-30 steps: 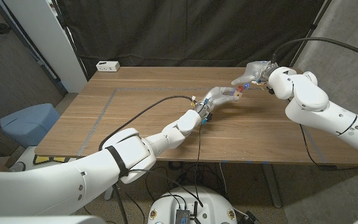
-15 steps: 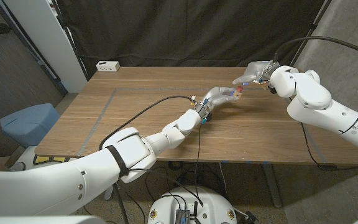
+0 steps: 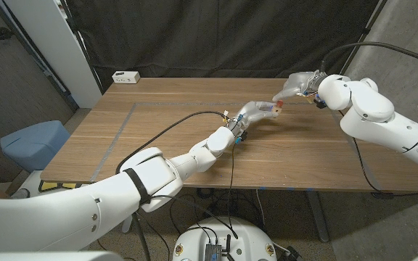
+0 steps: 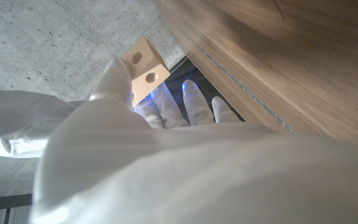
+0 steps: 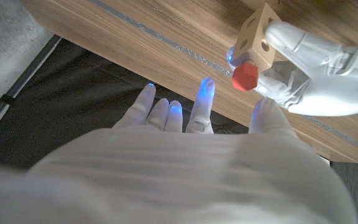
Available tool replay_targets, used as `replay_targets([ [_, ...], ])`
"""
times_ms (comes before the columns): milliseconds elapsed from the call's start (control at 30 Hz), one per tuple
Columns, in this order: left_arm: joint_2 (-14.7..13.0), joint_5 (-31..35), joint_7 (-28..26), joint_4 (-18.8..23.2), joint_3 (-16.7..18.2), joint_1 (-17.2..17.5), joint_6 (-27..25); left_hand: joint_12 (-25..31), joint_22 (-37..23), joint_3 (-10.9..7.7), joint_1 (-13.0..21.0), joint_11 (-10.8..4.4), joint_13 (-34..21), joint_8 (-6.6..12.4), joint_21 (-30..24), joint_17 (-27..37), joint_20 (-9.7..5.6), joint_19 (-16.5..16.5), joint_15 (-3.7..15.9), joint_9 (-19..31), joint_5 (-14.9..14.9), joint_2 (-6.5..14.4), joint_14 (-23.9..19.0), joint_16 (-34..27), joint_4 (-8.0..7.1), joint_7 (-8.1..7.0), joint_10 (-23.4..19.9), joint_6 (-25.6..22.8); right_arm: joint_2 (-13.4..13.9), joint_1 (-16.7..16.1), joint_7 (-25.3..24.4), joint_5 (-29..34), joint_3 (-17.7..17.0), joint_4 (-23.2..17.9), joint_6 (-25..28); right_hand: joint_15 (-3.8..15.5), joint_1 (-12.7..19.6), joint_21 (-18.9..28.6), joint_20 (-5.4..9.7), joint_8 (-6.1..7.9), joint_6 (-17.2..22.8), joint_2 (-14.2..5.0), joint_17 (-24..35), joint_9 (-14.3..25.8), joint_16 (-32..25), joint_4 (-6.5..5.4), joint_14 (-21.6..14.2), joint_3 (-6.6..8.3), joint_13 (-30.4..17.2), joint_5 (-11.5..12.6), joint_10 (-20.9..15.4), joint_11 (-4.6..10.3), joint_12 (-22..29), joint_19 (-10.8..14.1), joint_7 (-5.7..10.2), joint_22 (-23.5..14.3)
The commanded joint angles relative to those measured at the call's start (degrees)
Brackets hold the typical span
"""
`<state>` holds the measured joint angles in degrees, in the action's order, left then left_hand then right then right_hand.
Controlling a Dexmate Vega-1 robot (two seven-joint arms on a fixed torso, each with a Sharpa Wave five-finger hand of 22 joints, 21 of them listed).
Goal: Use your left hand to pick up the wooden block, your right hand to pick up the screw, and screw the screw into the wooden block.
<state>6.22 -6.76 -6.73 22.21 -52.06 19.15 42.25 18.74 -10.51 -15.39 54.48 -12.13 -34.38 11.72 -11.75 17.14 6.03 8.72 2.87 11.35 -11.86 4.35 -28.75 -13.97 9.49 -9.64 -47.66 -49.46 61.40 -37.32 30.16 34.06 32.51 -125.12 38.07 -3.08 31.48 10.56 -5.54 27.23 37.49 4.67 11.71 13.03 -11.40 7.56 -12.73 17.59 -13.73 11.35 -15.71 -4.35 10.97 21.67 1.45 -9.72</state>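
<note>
The left hand (image 3: 256, 111) holds the wooden block (image 3: 270, 109) up off the table (image 3: 158, 138), near the far edge on the right side. In the right wrist view its fingers wrap the block (image 5: 257, 36) from one side, which leaves the drilled faces bare; that seems the point of the hold, since the holes must stay free for the screw. Several round holes show on the block in both wrist views.

The screw (image 5: 246, 75), with its red faceted head, sits against a face of the block. I judge it is already started in a hole, because the head stands out from the wood with nothing visibly holding it, though the shank itself is hidden.

The right hand (image 3: 296, 84) hangs just beyond the block, on the far side of it from the left hand. In its own wrist view the fingers (image 5: 203, 102) are spread and straight, with nothing between them, and the thumb reaches toward the red head without clearly touching it. So this hand grips nothing and looks to be between turns, letting go to take a fresh hold.

The block is kept raised and tilted toward the right hand, which probably gives that hand room to reach around the head.

No container is on the table; a small white box (image 3: 125, 76) lies at the far left corner, well apart from the block.
</note>
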Motion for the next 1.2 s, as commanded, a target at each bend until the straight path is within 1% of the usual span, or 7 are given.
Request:
replay_targets([
  [33,0.17,-0.36,0.17,-0.21,-0.19,-0.21,-0.37,0.22,-0.2,-1.7,0.26,-0.1,-0.14,0.46,-0.43,0.14,0.01,0.29,6.38,0.18,-0.29,2.02,-0.64,0.16,-1.13,-0.29,-0.61,-0.85,1.58,0.52,0.42,-4.28,-0.77,0.24,-2.54,0.13,2.28,0.17,-0.38,-0.78,-1.82,0.43,0.05,-0.12,0.31,1.34,1.27,0.71,-0.41,-0.29,2.14,0.18,-0.33,-0.42,0.22,-0.17],
  [100,0.16,-0.34,0.1,-0.2,-0.24,-0.24,-0.34,0.23,-0.2,-1.67,0.19,-0.11,-0.14,0.49,-0.43,0.15,0.03,0.29,6.44,0.18,-0.28,1.99,-0.64,0.16,-1.16,-0.29,-0.62,-0.92,1.66,0.85,0.78,-4.72,-0.67,0.4,-2.81,0.02,3.6,0.17,-0.58,-1.54,-3.59,0.31,0.08,-0.16,0.33,1.78,1.96,1.29,-0.52,-0.32,3.1,0.44,-0.26,-0.71,0.54,-0.18],
  [167,0.17,-0.39,0.09,-0.2,-0.24,-0.24,-0.34,0.22,-0.2,-1.68,0.22,-0.12,-0.14,0.49,-0.43,0.15,0.01,0.29,6.45,0.18,-0.28,1.98,-0.67,0.15,-1.12,-0.3,-0.6,-0.94,1.69,1.13,0.94,-4.9,-0.48,0.54,-2.94,-0.03,4.06,0.13,-0.59,-1.9,-4.47,0.26,0.12,-0.15,0.39,1.86,2.43,1.52,-0.57,-0.37,3.83,0.39,-0.34,-0.95,0.63,-0.18],
  [533,0.17,-0.51,0.24,-0.23,-0.3,-0.3,-0.42,0.2,-0.2,-1.73,0.18,-0.09,-0.14,0.49,-0.43,0.17,-0.01,0.31,6.45,0.18,-0.28,2.04,-0.58,0.2,-1.13,-0.27,-0.53,-0.94,2.08,2.52,2.43,-6.1,0.12,0.96,-4.04,-0.34,7.58,0.14,-0.35,-3.02,-7.41,0.16,0.19,0.0,0.48,2.51,4.58,3.09,-0.81,-0.62,7.6,0.28,-0.55,-1.74,0.79,-0.17],
  [567,0.18,-0.56,0.28,-0.24,-0.28,-0.29,-0.46,0.2,-0.2,-1.72,0.19,-0.1,-0.14,0.48,-0.43,0.15,0.01,0.3,6.44,0.18,-0.28,1.98,-0.64,0.2,-1.1,-0.27,-0.51,-0.92,2.09,2.54,2.37,-6.07,0.16,0.95,-4.02,-0.38,8.33,0.18,-0.32,-3.38,-8.26,0.35,0.19,-0.02,0.42,2.63,4.8,3.37,-0.85,-0.66,8.29,0.6,-0.54,-1.77,1.1,-0.16],
  [733,0.19,-0.61,0.38,-0.27,-0.3,-0.35,-0.58,0.2,-0.2,-1.74,0.19,-0.1,-0.15,0.46,-0.43,0.18,0.04,0.3,6.39,0.18,-0.28,2.04,-0.64,0.17,-1.1,-0.29,-0.52,-0.89,2.29,2.69,2.68,-5.75,0.5,0.81,-3.96,-0.28,9.46,0.2,-0.27,-3.57,-8.8,0.52,0.19,0.01,0.45,2.78,5.34,3.79,-0.89,-0.68,9.02,0.78,-0.49,-1.87,1.75,-0.15],
  [1200,0.21,-0.73,0.45,-0.31,-0.34,-0.35,-0.83,0.27,-0.2,-1.74,0.14,-0.09,-0.17,0.47,-0.42,0.23,0.03,0.31,6.43,0.18,-0.26,2.05,-0.61,0.17,-1.09,-0.37,-0.63,-0.91,2.77,2.39,3.06,-5.23,0.66,0.23,-3.71,0.14,13.71,0.31,-0.21,-2.92,-7.95,0.71,0.21,0.3,0.16,3.08,5.93,5.34,-1.0,-0.53,9.94,1.84,-0.02,-1.91,3.1,-0.13],
])
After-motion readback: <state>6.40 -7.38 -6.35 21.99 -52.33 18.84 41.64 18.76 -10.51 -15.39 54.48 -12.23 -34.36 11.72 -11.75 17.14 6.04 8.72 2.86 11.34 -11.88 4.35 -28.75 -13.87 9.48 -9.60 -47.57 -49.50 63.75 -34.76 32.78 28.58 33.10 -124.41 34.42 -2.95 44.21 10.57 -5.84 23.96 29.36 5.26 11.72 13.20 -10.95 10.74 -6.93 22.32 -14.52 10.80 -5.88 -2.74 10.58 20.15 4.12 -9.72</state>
